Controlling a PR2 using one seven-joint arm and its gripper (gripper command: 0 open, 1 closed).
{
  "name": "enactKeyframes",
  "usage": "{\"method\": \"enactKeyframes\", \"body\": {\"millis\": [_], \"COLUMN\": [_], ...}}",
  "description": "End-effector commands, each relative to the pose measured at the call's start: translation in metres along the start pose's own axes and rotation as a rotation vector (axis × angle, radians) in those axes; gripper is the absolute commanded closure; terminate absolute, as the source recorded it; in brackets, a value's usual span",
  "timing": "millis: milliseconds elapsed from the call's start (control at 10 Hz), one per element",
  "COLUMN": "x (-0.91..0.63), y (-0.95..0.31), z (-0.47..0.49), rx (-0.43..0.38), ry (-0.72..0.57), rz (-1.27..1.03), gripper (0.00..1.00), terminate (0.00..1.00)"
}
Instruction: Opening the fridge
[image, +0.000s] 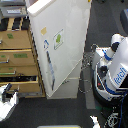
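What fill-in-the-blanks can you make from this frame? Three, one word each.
1. The fridge door carries a green-and-white ____.
2. The wooden cabinet stands on the exterior view's ____ side of the fridge.
3. The lettering on the white robot is ____.
Missing words: sticker; left; blue.
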Motion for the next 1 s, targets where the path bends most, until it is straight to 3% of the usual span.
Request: {"method": "enactKeyframes", "body": {"millis": [100, 600, 1000], "x": [-0.228, 0.035, 0.295], "y": [0.159, 0.193, 0.072], "z": [-0.203, -0.375, -0.393], "rx": [-0.084, -0.103, -0.099], "ry": [0.386, 0.467, 0.434], "rz": [0.149, 0.214, 0.048], "gripper": [0.0, 0.0, 0.0], "terminate": [0.0, 0.0, 0.0]}}
